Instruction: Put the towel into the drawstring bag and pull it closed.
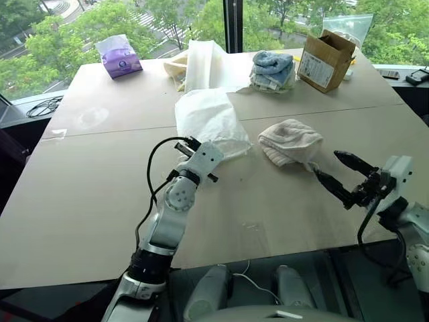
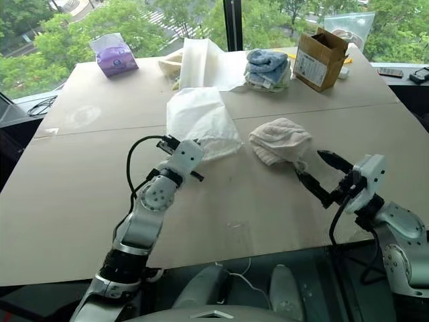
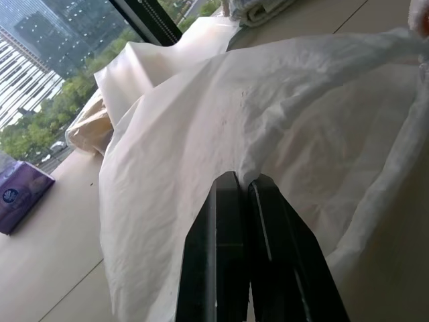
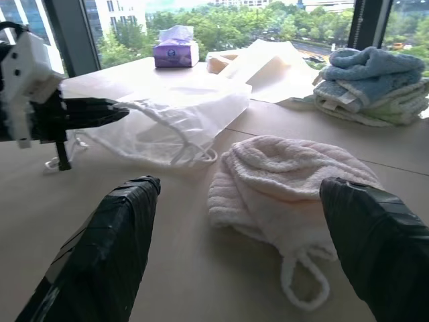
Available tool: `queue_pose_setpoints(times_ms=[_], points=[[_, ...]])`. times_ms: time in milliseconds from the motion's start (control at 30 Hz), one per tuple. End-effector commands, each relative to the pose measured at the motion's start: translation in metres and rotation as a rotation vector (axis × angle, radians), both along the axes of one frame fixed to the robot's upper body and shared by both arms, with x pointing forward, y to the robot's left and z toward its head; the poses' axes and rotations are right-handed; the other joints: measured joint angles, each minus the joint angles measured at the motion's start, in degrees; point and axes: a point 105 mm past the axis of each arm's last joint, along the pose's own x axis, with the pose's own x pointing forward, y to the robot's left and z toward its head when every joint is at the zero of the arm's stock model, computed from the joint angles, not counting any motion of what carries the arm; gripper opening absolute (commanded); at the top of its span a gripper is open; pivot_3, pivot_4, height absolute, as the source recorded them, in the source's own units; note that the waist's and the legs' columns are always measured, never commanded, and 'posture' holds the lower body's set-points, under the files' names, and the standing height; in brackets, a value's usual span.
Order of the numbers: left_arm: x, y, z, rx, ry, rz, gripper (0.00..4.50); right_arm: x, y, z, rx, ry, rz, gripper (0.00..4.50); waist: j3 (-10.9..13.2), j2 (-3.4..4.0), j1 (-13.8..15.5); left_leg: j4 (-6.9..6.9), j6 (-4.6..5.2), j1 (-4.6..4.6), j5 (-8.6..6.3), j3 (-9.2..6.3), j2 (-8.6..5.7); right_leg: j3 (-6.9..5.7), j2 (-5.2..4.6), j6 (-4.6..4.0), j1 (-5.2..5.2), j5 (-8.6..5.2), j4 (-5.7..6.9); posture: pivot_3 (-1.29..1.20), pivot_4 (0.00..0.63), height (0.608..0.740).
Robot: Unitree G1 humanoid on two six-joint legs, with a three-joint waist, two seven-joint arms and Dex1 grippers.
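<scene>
One towel [image 1: 291,141] lies on the table [image 1: 94,194], just past the wide-open right gripper [image 1: 342,176]. Left of it lies one drawstring bag [image 1: 209,119]; the left gripper [image 3: 242,194] is pinched tight, probably on its near edge.

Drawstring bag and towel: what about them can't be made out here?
- Drawstring bag: its mouth edge is hidden by the left gripper in the eye views; the left wrist view crops it.
- How much fabric the shut fingers pinch: folds hide it.
- Towel: its underside is hidden; its loop lies partly behind the right gripper's open fingers.
</scene>
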Motion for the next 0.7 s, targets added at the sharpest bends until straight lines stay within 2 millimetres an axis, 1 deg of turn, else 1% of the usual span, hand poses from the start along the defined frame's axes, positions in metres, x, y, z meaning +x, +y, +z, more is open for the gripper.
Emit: queue_pose_setpoints(times_ms=[33, 100, 167, 200, 300, 367, 433, 567, 633, 700], points=[[-0.011, 0.004, 0.019, -0.114, -0.026, -0.145, 0.06, 0.018, 0.000, 0.012, -0.026, 0.010, -0.033, 4.08, 0.00, 0.01, 0.00, 0.00, 0.00, -0.01, 0.00, 0.01, -0.01, 0.01, -0.02, 0.00, -0.01, 0.00, 0.01, 0.00, 0.150, 0.740], [-0.011, 0.011, 0.018, -0.156, 0.017, -0.178, 0.06, 0.031, 0.002, 0.017, -0.019, 0.034, -0.024, 4.08, 0.01, 0.00, 0.13, 0.00, 0.00, -0.01, 0.00, -0.05, -0.01, -0.06, -0.01, 0.00, -0.01, 0.00, 0.00, 0.00, 0.150, 0.740], [-0.007, 0.021, 0.020, -0.218, 0.064, -0.199, 0.06, 0.055, 0.000, 0.016, -0.051, 0.116, -0.047, 4.08, 0.01, 0.01, 0.04, 0.00, 0.00, -0.04, 0.01, -0.07, -0.01, -0.09, 0.00, -0.01, -0.02, 0.00, 0.01, 0.00, 0.150, 0.740], [-0.005, 0.025, 0.021, -0.234, 0.077, -0.204, 0.06, 0.062, -0.001, 0.015, -0.061, 0.151, -0.056, 4.08, 0.02, 0.01, -0.11, 0.02, 0.00, -0.04, 0.01, -0.03, 0.00, -0.06, 0.00, -0.01, -0.02, 0.00, 0.02, 0.00, 0.150, 0.740], [0.006, 0.036, 0.028, -0.231, 0.062, -0.169, 0.06, 0.086, 0.007, 0.026, 0.025, 0.219, -0.022, 4.08, 0.03, 0.00, -0.22, 0.05, 0.01, -0.04, 0.01, -0.02, -0.04, -0.06, 0.00, -0.02, 0.00, 0.01, 0.01, 0.00, 0.150, 0.740], [0.012, 0.038, 0.036, -0.234, 0.046, -0.159, 0.06, 0.112, 0.007, 0.034, 0.112, 0.264, -0.055, 4.08, 0.03, -0.05, -0.49, 0.05, 0.01, -0.05, 0.01, -0.07, -0.03, -0.10, 0.01, -0.02, -0.01, 0.01, 0.02, 0.00, 0.150, 0.740], [0.014, 0.037, 0.042, -0.217, 0.032, -0.166, 0.06, 0.127, 0.006, 0.036, 0.147, 0.294, -0.069, 4.08, 0.03, -0.05, -0.77, 0.03, 0.01, -0.16, 0.01, -0.10, -0.05, -0.14, -0.04, -0.01, -0.10, 0.01, 0.01, 0.00, 0.150, 0.740], [0.011, 0.030, 0.052, -0.134, 0.002, -0.212, 0.06, 0.154, -0.003, 0.027, 0.239, 0.422, -0.138, 4.08, 0.04, -0.06, -1.65, 0.10, 0.01, -0.71, 0.01, -0.10, -0.10, -0.15, -0.11, -0.01, -0.66, 0.02, 0.07, 0.00, 0.150, 0.740], [0.012, 0.028, 0.057, -0.125, -0.006, -0.218, 0.06, 0.162, -0.002, 0.020, 0.251, 0.470, -0.142, 4.08, 0.04, -0.06, -2.04, 0.09, 0.00, -0.87, 0.02, -0.08, -0.09, -0.15, -0.11, -0.01, -0.85, 0.02, 0.11, 0.00, 0.150, 0.740], [0.014, 0.027, 0.064, -0.130, -0.013, -0.220, 0.06, 0.165, 0.002, 0.009, 0.236, 0.529, -0.131, 4.08, 0.04, -0.06, -2.37, 0.07, -0.01, -0.95, 0.02, -0.13, -0.09, -0.19, -0.11, -0.01, -0.91, 0.02, 0.11, 0.00, 0.150, 0.740]])
